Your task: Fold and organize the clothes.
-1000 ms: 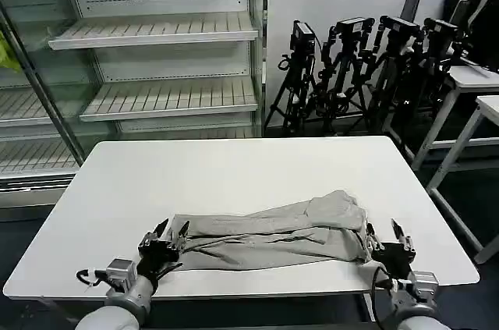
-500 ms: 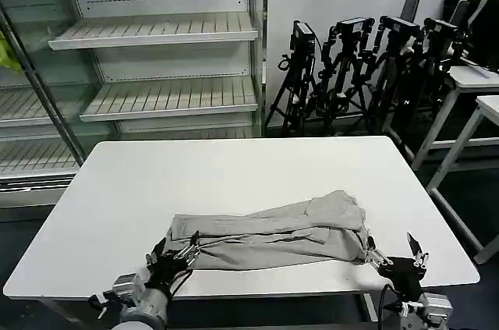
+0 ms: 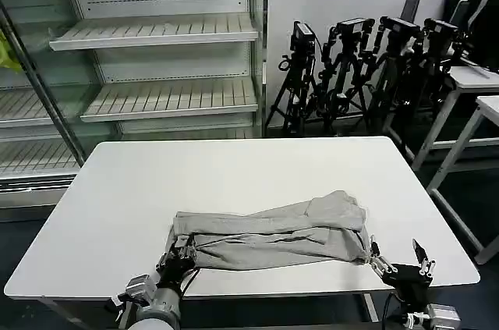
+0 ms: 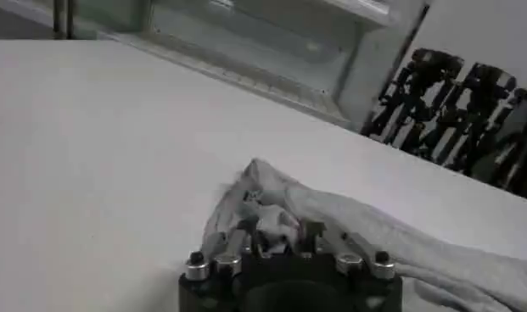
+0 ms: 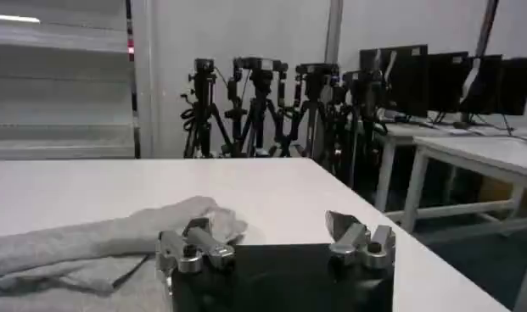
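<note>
**Grey tee pinched at its left end, right pincer backed off**

Grey cotton is bunched between my left gripper (image 3: 181, 256) fingers: in the left wrist view the jaws are pressed together on the near-left corner of the T-shirt (image 3: 273, 230), cloth puckering up right over the fingertips. Over the last second this gripper has come down onto the shirt's end, and the left end of the cloth has stayed roughly in place. I read that as the grasp for the next fold being made on this side.

My right gripper (image 3: 400, 261) has dropped back toward the near table (image 3: 234, 170) edge; fingers spread, nothing between them. The shirt's right end lies just beside its inner finger, apart or barely touching, can't tell which.

Outward from the left pincer the shirt runs as a long rumpled band across the near part of the table toward the right pincer, a sleeve lump humped up near that far end. Fold is only partway; right side needs re-gripping.
</note>
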`<move>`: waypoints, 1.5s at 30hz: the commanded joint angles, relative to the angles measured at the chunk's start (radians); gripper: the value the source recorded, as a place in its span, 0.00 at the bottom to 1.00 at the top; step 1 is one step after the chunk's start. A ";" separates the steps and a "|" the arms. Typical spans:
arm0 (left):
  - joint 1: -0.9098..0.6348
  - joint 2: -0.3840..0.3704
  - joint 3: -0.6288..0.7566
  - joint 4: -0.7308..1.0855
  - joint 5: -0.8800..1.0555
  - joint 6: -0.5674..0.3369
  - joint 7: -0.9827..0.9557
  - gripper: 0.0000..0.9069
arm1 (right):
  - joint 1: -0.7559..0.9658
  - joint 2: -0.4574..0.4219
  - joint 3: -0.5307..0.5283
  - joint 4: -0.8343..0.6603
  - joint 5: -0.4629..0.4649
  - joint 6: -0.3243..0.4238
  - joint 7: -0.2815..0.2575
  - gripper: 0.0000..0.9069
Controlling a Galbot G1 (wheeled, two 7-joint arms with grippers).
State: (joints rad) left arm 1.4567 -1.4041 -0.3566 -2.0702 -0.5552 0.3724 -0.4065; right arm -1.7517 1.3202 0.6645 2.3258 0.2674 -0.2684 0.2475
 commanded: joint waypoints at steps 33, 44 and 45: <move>-0.022 0.180 -0.483 -0.060 -0.533 0.036 -0.012 0.01 | -0.068 0.027 0.002 0.098 0.000 -0.004 0.015 1.00; -0.050 0.240 -0.468 0.065 -0.367 0.151 -0.015 1.00 | -0.081 0.031 0.002 0.105 -0.003 -0.005 0.013 1.00; -0.049 0.237 -0.464 0.067 -0.340 0.163 -0.015 1.00 | -0.084 0.031 0.003 0.105 -0.003 -0.005 0.014 1.00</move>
State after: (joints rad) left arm 1.4155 -1.2131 -0.7621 -2.0796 -0.9930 0.4548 -0.4211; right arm -1.8270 1.3504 0.6665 2.4281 0.2652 -0.2738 0.2615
